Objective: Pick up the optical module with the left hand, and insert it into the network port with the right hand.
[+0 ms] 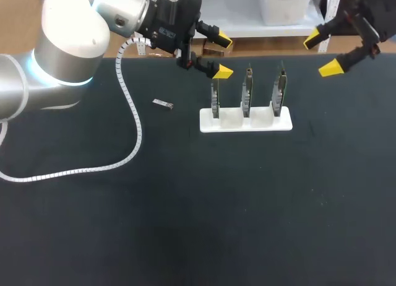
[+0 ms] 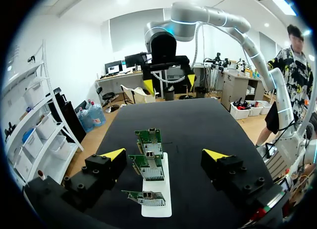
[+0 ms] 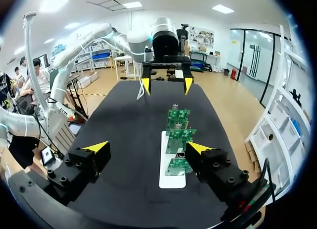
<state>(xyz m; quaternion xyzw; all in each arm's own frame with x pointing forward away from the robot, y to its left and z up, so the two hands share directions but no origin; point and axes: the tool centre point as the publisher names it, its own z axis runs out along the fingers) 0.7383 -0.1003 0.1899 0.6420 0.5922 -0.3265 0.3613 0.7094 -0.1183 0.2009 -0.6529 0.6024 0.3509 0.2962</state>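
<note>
The optical module (image 1: 163, 103), a small metallic bar, lies on the black table left of the white holder (image 1: 245, 121). Three upright green network boards (image 1: 247, 91) stand in that holder. My left gripper (image 1: 221, 56) hangs open above the table at the back, just left of the leftmost board and up and to the right of the module. At the back right my right gripper (image 1: 322, 54) is also open and empty. In the left wrist view my left gripper (image 2: 164, 154) looks along the boards (image 2: 148, 164) toward my right gripper (image 2: 169, 83). The module shows in neither wrist view.
A white coiled cable (image 1: 133, 131) from the left arm trails across the table's left part. In the right wrist view the holder (image 3: 171, 180) with its boards (image 3: 178, 135) lies ahead of my right gripper (image 3: 148, 147), with my left gripper (image 3: 166, 84) facing it beyond.
</note>
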